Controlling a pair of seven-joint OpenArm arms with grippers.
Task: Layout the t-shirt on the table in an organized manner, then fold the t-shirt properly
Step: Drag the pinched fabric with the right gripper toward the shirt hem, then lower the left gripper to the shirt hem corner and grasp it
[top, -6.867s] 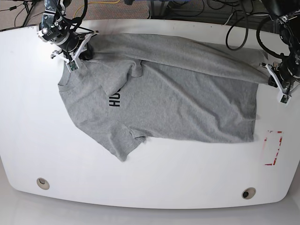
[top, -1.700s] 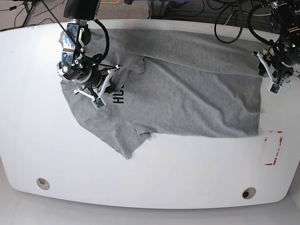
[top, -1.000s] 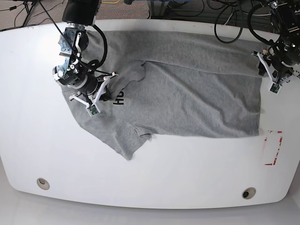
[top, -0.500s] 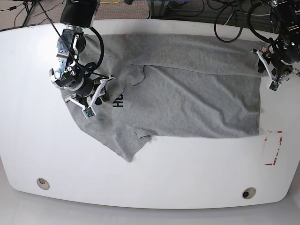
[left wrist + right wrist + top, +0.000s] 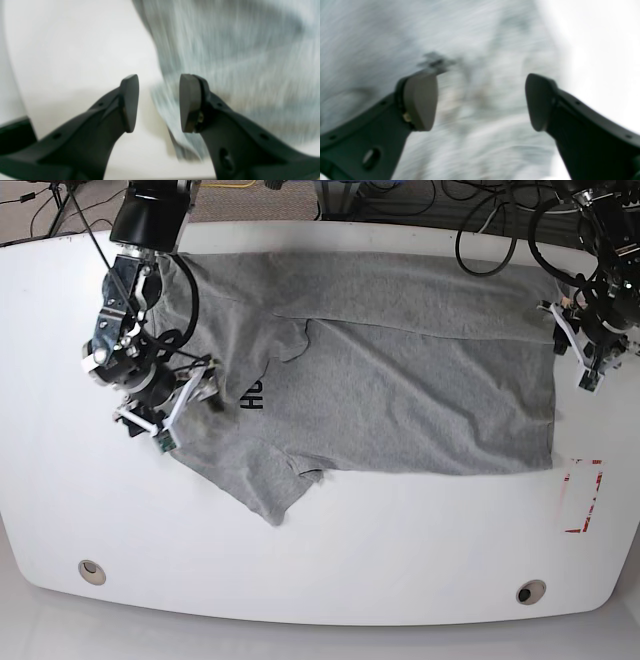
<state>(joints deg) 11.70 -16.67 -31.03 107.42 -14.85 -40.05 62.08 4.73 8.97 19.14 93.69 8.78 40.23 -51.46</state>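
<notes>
The grey t-shirt (image 5: 400, 380) lies spread across the white table (image 5: 350, 550), collar end to the left, with dark lettering (image 5: 250, 392) showing. Its far part is folded over the front, and one sleeve (image 5: 270, 495) points toward the near edge. My right gripper (image 5: 145, 428) hovers over the shirt's left edge. In the right wrist view the right gripper (image 5: 480, 102) is open wide above blurred t-shirt cloth (image 5: 382, 32), holding nothing. My left gripper (image 5: 577, 365) is at the shirt's far right corner. There the left gripper (image 5: 158, 102) has its jaws apart, with the t-shirt hem (image 5: 225, 50) below the gap.
A red tape rectangle (image 5: 583, 495) marks the table's right side. Two round grommets (image 5: 91, 570) (image 5: 530, 591) sit near the front edge. Black cables (image 5: 480, 220) hang behind the far edge. Bare table (image 5: 62, 50) lies right of the left gripper.
My right gripper has opened, let go of the cloth near the lettering, and moved left toward the shirt's edge. The left gripper has barely shifted.
</notes>
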